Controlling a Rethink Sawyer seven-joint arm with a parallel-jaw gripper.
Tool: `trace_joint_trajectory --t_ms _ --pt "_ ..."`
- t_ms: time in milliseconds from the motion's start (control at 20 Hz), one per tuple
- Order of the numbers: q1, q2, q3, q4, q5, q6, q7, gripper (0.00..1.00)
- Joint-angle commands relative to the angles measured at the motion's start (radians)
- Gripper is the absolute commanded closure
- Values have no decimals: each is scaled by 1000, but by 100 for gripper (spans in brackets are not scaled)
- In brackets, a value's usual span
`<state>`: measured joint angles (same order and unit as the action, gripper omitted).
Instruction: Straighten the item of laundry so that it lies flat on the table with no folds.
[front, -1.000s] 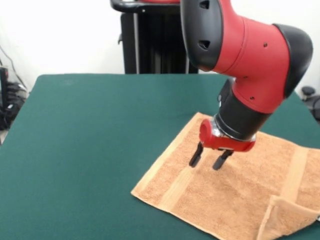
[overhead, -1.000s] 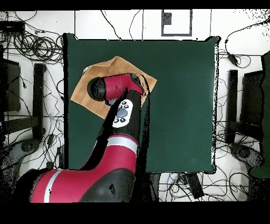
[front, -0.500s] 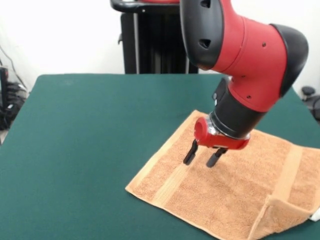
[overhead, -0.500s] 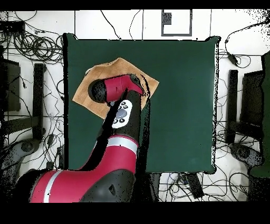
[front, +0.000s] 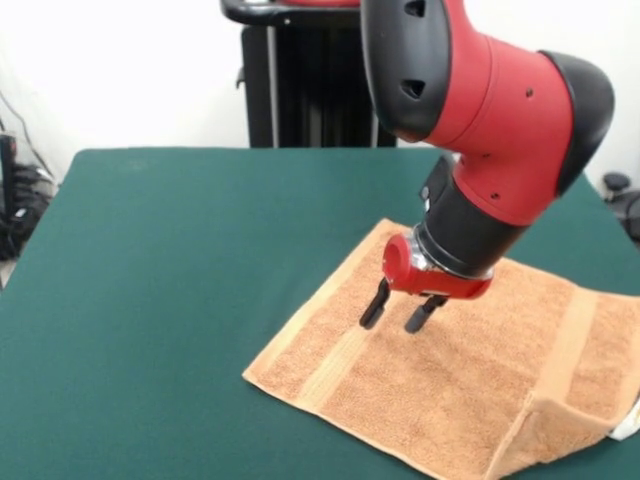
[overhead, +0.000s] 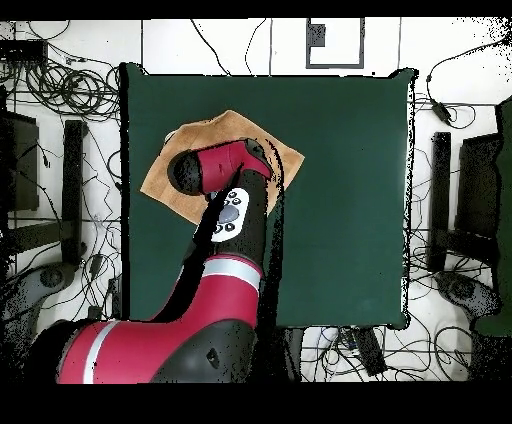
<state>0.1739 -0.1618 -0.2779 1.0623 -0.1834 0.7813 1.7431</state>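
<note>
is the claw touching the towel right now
Cannot tell. In the front view the claw has open tips down at the towel, but neither contact nor a gap shows plainly; in the overhead view the arm hides it.

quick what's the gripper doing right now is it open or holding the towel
Gripper: open, fingers spread, tips down on or just above the towel; nothing clamped between them.

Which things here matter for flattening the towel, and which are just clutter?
Job: towel, one corner folded over; green table; gripper, open, on the towel.
Clutter: cables on the floor; black stand behind the table.
</note>
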Motion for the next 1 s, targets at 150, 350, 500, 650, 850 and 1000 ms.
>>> trace_joint_trajectory --t_ms 150,350,500,650,850,1000 --pt "-59 384 7 198 -230 250 -195 0" --pt "-68 414 7 181 -255 270 -201 0" --pt "-75 435 8 167 -275 283 -212 0" --pt "-81 459 5 154 -288 288 -201 0" --pt "-95 487 3 134 -302 293 -216 0" --pt "-102 511 0 115 -318 301 -225 0"
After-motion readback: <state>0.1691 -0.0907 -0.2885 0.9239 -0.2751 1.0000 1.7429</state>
